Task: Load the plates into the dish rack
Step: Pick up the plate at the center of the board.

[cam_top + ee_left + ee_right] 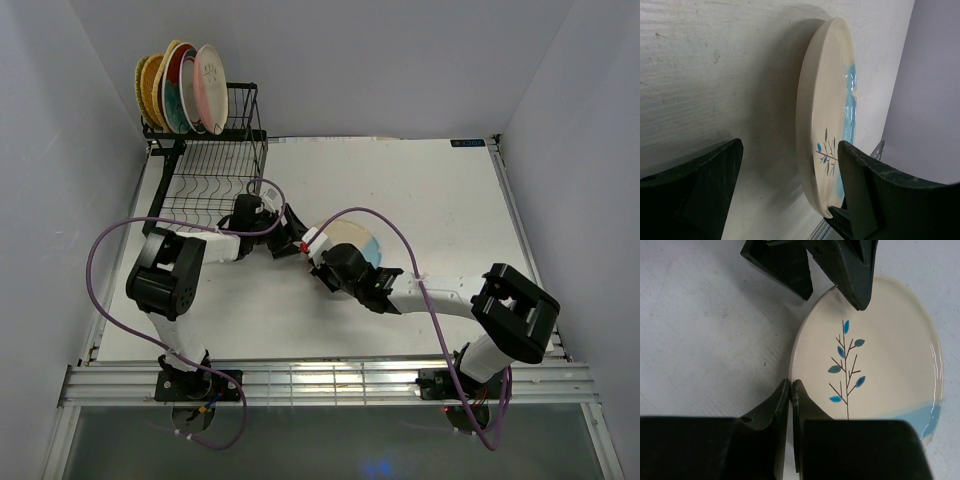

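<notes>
A cream plate with a teal band and a leaf sprig (357, 240) (880, 350) is tilted up off the white table. My right gripper (791, 383) (313, 244) is shut on its rim. My left gripper (790, 145) (289, 233) is open and straddles the plate's (822, 100) edge close by. One of its fingers (865, 190) is close against the plate's face and the other (705, 190) stands well off. The black wire dish rack (212, 178) is at the back left. Several plates (185, 85) stand on edge in its raised rear tier.
The rack's lower tray of wavy wires (222, 200) lies just behind my left gripper. Purple cables (110, 250) loop over both arms. White walls close in the table on three sides, and a metal rail (330, 380) runs along the near edge.
</notes>
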